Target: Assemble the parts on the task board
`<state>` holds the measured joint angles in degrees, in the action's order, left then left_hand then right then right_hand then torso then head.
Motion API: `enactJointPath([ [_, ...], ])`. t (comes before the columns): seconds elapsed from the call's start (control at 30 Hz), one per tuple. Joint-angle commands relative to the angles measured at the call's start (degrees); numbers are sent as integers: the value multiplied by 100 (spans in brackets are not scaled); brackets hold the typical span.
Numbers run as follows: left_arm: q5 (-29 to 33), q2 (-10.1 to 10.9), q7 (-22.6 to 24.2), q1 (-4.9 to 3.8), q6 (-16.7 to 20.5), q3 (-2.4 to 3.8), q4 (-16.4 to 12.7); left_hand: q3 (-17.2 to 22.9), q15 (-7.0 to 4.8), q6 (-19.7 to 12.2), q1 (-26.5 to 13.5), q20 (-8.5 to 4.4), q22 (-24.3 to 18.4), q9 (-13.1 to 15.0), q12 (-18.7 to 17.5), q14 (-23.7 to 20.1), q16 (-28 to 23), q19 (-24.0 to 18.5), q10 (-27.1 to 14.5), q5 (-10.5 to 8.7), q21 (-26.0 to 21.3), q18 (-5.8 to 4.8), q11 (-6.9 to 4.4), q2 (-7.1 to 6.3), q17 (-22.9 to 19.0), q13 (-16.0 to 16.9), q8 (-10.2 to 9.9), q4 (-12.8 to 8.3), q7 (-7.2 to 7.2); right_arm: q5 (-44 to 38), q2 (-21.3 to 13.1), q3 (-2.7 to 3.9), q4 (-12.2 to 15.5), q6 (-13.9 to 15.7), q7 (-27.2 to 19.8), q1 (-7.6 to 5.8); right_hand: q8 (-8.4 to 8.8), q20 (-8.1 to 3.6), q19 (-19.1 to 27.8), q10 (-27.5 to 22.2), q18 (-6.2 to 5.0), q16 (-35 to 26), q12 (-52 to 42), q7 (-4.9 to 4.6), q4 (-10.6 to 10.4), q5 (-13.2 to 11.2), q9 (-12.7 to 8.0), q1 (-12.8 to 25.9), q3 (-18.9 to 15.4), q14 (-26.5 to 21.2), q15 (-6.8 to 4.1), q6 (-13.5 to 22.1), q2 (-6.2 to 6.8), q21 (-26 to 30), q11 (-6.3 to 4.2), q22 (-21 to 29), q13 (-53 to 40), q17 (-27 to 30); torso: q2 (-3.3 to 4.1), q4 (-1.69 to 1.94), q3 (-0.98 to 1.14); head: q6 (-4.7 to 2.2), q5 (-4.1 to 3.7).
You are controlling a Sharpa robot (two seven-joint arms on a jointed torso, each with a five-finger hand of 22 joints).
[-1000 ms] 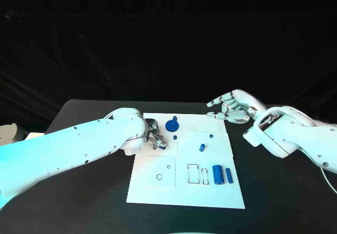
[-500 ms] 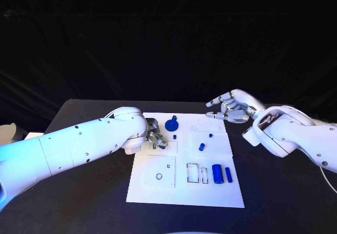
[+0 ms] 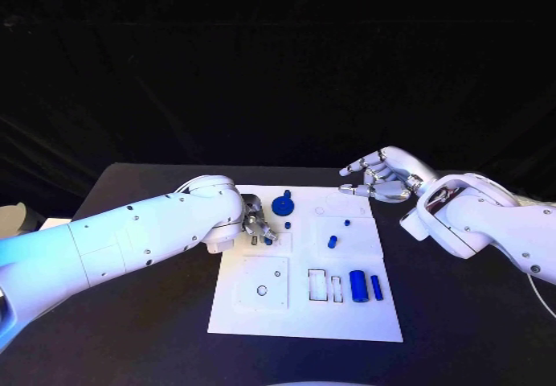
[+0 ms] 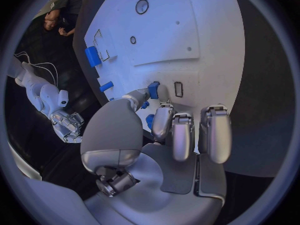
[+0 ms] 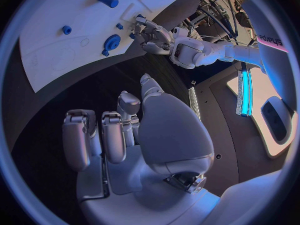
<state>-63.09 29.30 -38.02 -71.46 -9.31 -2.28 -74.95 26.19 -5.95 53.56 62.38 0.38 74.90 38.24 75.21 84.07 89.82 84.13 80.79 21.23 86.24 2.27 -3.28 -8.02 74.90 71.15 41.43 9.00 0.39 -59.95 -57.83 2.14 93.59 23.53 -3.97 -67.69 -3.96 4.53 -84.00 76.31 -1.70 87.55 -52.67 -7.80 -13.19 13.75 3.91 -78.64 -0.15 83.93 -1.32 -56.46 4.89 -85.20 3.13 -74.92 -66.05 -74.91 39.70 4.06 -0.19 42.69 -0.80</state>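
The left hand (image 4: 164, 116) pinches a small blue part (image 4: 153, 89) at its fingertips just above the task board (image 3: 348, 322); it should stay upright over its slot, while the right hand (image 3: 380, 178) hovers empty, fingers loosely curled.

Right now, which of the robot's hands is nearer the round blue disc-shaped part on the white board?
Left. The left hand sits just beside the round blue disc-shaped part; the right hand hovers beyond the white board's far corner.
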Motion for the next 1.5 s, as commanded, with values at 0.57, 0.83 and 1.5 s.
enactJointPath([
  [0.57, 35, -40, -35, 27, -171, -20, 111, -957, -62, 159, -231, -65, 1003, 44, 88, 593, 18, 409, 97, -316, 48, -107, -25, 32, 1510, 110, -60, 284, -16, -39, -8, 0, 19, -65, 3, 2, -8, 8, -124, -47, -53, -54, 61, -11, -4, 24, 8, 29, -67, 495, -7, -48, -24, 62, -29, -535, 38, -1037, -5, 0, -3, 7, -1],
  [0.83, 42, 7, -27, 41, -37, -12, 78, -1613, -63, 182, -300, -68, 1025, 78, 106, 593, 18, 417, 114, -1406, 54, -110, -25, 83, 1510, 142, -73, 593, -18, -39, -9, 0, 13, -61, 6, 2, -3, 8, -107, -74, -60, -73, 115, -13, -19, 20, 6, 55, -100, 488, -6, -43, -20, 82, -27, -501, 77, -1009, -7, 4, -1, -6, 3],
  [1.5, 1019, 432, 256, 13, 665, 293, -447, -2566, 26, -313, -234, 5, 626, 31, -456, 593, 18, 259, -342, -1467, -251, -16, 116, 241, 1510, -502, -304, 761, 154, -23, 1, -5, -39, -64, 6, 3, -1, 8, -93, -90, -67, -94, 152, -13, -24, 21, 5, 63, -115, 480, -5, -40, -20, 98, -26, -473, 103, -977, -12, 7, 2, -84, -22],
])
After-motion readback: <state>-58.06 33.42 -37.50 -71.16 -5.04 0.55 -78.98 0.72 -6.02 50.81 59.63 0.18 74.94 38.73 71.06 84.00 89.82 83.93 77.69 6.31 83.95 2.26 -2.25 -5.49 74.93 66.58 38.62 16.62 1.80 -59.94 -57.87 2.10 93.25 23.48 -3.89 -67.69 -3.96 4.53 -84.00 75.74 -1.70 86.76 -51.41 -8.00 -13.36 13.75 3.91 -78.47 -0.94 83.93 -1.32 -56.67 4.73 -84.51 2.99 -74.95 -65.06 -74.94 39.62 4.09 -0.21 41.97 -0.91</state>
